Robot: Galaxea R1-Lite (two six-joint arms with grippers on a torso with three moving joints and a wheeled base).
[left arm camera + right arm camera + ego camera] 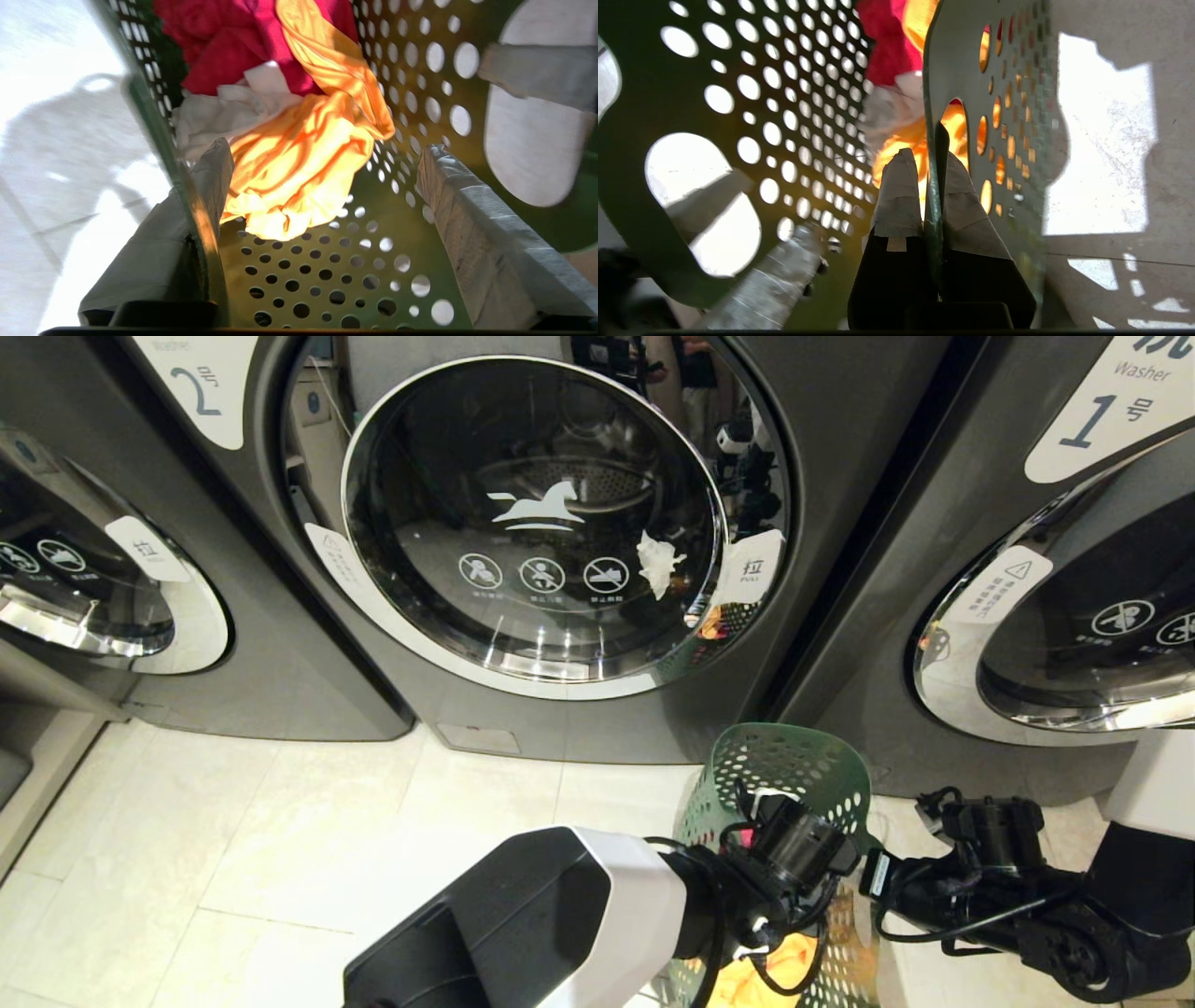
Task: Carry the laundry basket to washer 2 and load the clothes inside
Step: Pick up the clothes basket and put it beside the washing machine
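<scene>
Basket: laundry basket (780, 775) stood on the pale floor tiles (280, 840) in front of washer 2 (523, 523), below the right part of its round door.
Basket walls: dark green, full of round holes, with an oval handle cutout (532, 140) in the side.
Clothes: yellow-orange garment (299, 158), red garment (224, 42) and white garment (224, 112) lay bunched together inside the basket, touching one another.
Washer 2: door (537, 523) was closed, with a white scrap (658, 563) showing on the glass.
Washer 1: washer 1 (1055, 569) stood just beside washer 2, on the basket's right.
Left gripper: left gripper (322, 186) was at the basket's left wall, jaws spread wide, one finger (154, 242) outside the wall and the other (472, 224) inside; it gripped nothing.
Right gripper: right gripper (931, 186) was at the basket's right wall, pinched tight on the wall edge, one finger on each side.
</scene>
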